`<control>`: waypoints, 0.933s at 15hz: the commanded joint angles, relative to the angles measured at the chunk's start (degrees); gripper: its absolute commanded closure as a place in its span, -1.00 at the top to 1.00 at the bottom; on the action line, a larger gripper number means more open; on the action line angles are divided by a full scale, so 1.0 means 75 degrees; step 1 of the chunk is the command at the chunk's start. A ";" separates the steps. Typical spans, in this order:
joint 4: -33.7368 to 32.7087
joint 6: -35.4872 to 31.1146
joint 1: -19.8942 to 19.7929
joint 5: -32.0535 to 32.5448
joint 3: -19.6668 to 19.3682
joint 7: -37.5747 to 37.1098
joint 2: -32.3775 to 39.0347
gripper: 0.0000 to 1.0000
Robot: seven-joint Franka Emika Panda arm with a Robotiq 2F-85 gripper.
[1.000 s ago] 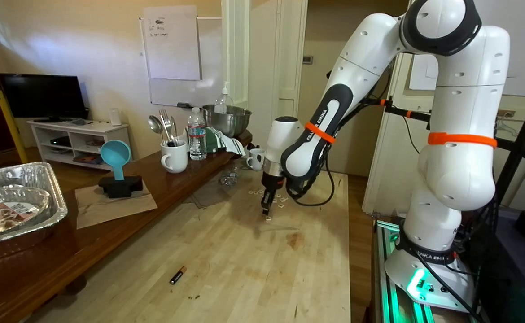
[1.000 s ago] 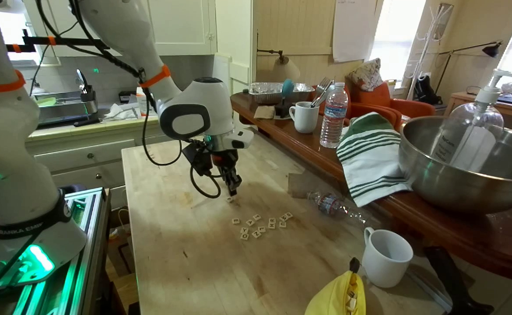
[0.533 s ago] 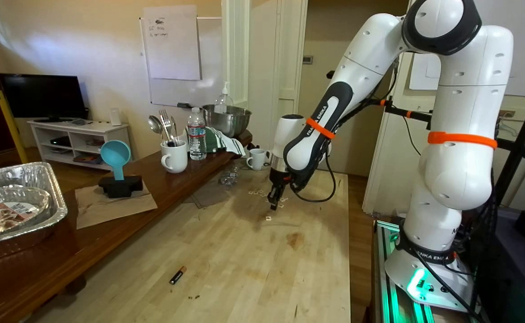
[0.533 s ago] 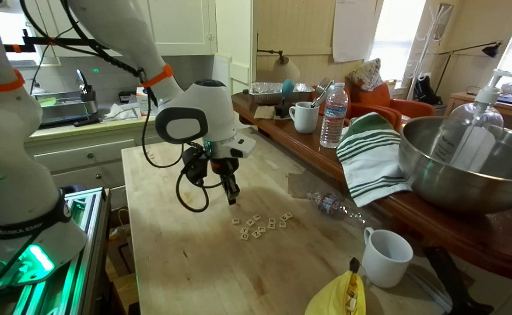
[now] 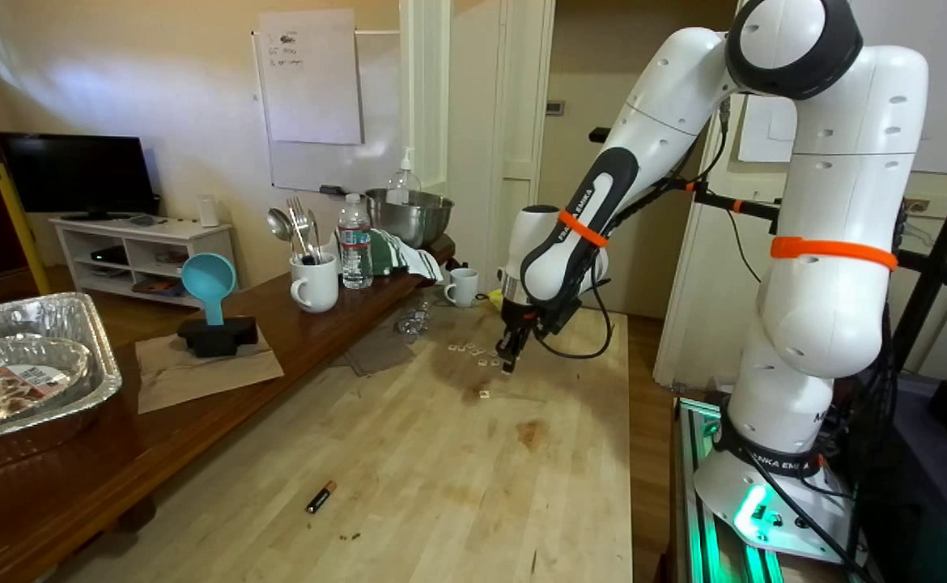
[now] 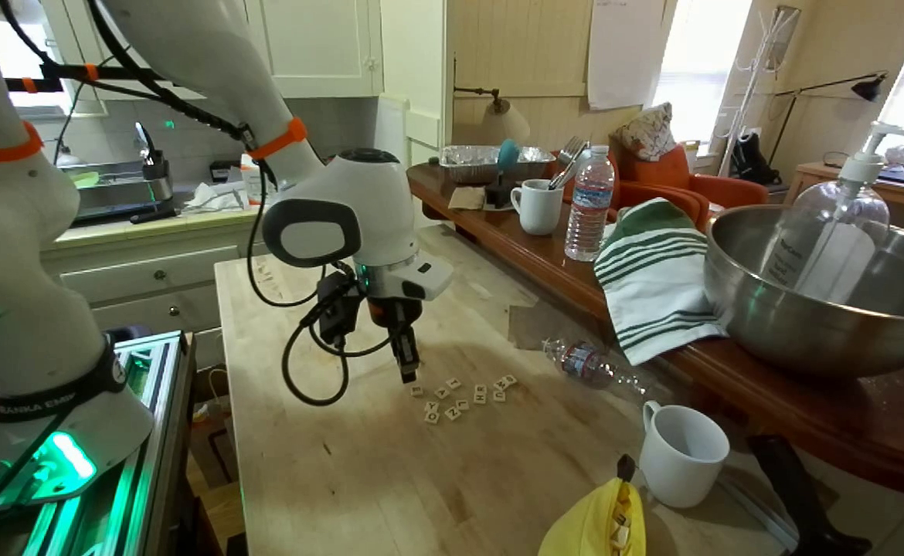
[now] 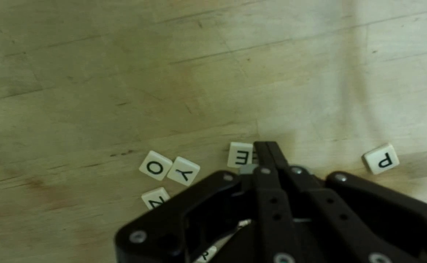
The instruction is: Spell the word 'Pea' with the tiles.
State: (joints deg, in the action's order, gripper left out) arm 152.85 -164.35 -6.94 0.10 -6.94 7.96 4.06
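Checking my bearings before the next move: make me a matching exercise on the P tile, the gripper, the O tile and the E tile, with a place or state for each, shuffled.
Column one:
1. P tile
2. gripper
3. O tile
4. E tile

Column two:
A. closest to the Y tile
B. just left of the gripper's tip in the wrist view
C. well right of the gripper's tip in the wrist view
D. shut

Pairs: 1-C, 2-D, 3-A, 4-B

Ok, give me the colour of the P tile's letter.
Black, on the P tile; clearest in the wrist view.
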 commanded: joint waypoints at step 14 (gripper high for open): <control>-0.0152 -0.0483 -0.0260 -0.0997 0.0118 0.0712 0.0300 -1.00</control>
State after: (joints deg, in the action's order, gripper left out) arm 152.65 -166.15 -7.99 -3.69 -7.53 9.86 4.32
